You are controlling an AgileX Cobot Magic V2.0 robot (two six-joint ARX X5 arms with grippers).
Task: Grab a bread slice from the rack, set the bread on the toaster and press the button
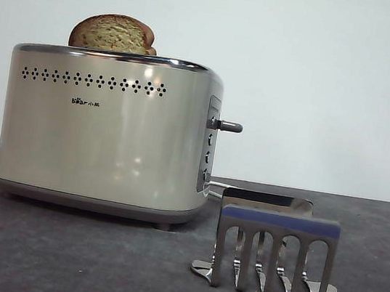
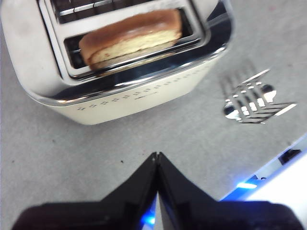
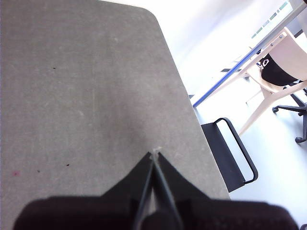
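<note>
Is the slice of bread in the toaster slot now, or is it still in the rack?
In the toaster: the slice of bread stands in its slot, top above the rim. The rack holds no bread.

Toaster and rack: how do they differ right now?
The toaster is large, boxy and cream; the rack is small, shiny steel with comb-like slots. The toaster holds the slice of bread in a slot; the rack holds nothing. Both stand on the grey table.

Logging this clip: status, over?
Left gripper shut, empty, above table. Right gripper shut, idle. Slice of bread in toaster; button unpressed, unobstructed.
</note>
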